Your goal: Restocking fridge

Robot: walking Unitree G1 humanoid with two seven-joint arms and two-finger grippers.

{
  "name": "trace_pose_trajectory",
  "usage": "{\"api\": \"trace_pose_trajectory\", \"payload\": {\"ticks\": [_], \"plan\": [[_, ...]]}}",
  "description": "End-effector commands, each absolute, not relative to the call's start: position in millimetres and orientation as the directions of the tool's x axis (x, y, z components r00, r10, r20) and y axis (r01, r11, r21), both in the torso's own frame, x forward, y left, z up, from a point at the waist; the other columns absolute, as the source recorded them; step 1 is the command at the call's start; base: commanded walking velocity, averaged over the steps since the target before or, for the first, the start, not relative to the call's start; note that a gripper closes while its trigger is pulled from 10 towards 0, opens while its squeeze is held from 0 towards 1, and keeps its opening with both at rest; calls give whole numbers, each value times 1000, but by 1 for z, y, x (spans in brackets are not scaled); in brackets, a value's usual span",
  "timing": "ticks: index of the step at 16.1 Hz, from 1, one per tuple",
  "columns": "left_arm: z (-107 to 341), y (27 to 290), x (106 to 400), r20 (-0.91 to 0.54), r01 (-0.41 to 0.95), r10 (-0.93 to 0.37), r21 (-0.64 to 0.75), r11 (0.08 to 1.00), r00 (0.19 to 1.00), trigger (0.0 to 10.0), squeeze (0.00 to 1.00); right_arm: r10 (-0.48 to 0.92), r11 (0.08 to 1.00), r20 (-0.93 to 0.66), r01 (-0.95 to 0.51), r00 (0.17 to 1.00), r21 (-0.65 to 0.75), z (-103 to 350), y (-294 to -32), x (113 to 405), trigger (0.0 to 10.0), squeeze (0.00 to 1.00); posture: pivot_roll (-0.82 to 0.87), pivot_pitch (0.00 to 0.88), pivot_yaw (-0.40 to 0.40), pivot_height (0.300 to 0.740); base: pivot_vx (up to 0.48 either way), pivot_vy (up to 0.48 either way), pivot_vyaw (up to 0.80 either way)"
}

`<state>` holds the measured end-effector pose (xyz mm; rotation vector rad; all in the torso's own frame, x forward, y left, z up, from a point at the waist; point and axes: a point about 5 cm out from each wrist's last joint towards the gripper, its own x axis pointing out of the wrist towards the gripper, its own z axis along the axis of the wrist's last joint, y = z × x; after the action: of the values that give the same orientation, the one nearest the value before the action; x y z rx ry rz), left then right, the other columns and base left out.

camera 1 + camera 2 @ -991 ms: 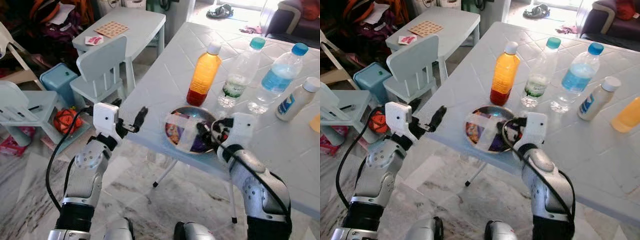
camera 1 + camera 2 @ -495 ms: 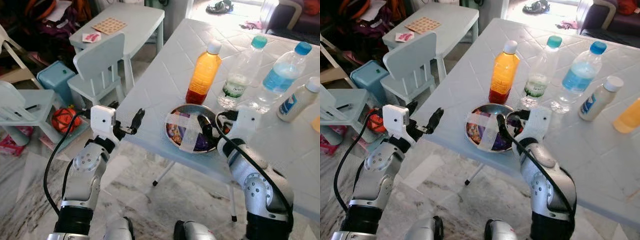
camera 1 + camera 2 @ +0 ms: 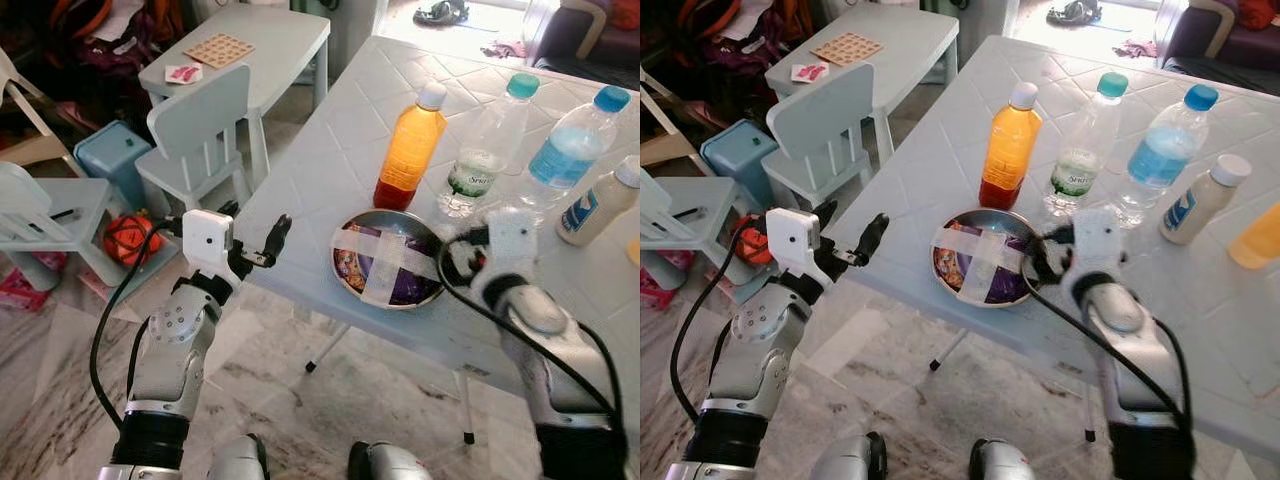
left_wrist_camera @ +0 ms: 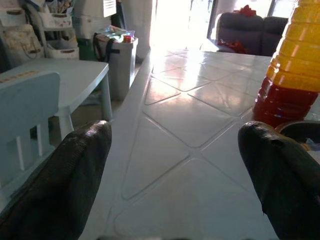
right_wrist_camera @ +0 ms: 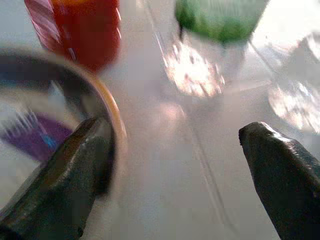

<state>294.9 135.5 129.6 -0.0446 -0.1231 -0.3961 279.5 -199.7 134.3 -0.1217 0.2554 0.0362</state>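
A metal bowl (image 3: 388, 258) with crossed white tape over purple contents sits near the front edge of the white table (image 3: 320, 170). Behind it stand an orange juice bottle (image 3: 410, 148), a clear green-labelled bottle (image 3: 485, 140), a blue-labelled water bottle (image 3: 572, 152) and a small white bottle (image 3: 598, 200). My right gripper (image 3: 455, 262) is open at the bowl's right rim; in the right wrist view one of its fingers (image 5: 60, 185) lies against the bowl's edge (image 5: 112, 120). My left gripper (image 3: 255, 228) hovers open at the table's left front corner, holding nothing.
A small pale table (image 3: 250, 45) and child's chair (image 3: 200, 130) stand to the left, with a blue stool (image 3: 110, 160) and an orange ball (image 3: 128, 240) on the floor. A sofa (image 3: 585, 35) lies beyond the table. An orange container (image 3: 1260, 235) sits at the right edge.
My right gripper has pulled back from above the bowl's middle to its right rim, the arm swinging rightward. The left arm has barely moved.
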Motion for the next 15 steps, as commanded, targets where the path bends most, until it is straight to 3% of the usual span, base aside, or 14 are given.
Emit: {"api": "trace_pose_trajectory", "payload": {"ticks": [1,7,12,15], "plan": [[128,139,293,117,376,-373,-6,927,921,10000,0,-9,989,-300,-35,954,-142,125,-205,274,10000,0,-8,120,-11,740,0,0,0],[115,152,284,42,366,-366,9,931,930,10000,0,48,992,-333,-84,942,-96,115,-185,249,10000,0,-14,132,-5,740,0,0,0],[118,149,285,49,365,-365,10,931,930,10000,0,79,996,-289,-87,954,-13,132,-168,263,10000,0,-8,133,-9,740,0,0,0],[118,151,284,46,360,-361,15,933,932,10000,0,79,993,-215,-96,973,-70,146,-170,271,10000,0,-3,135,-11,740,0,0,0]]}}
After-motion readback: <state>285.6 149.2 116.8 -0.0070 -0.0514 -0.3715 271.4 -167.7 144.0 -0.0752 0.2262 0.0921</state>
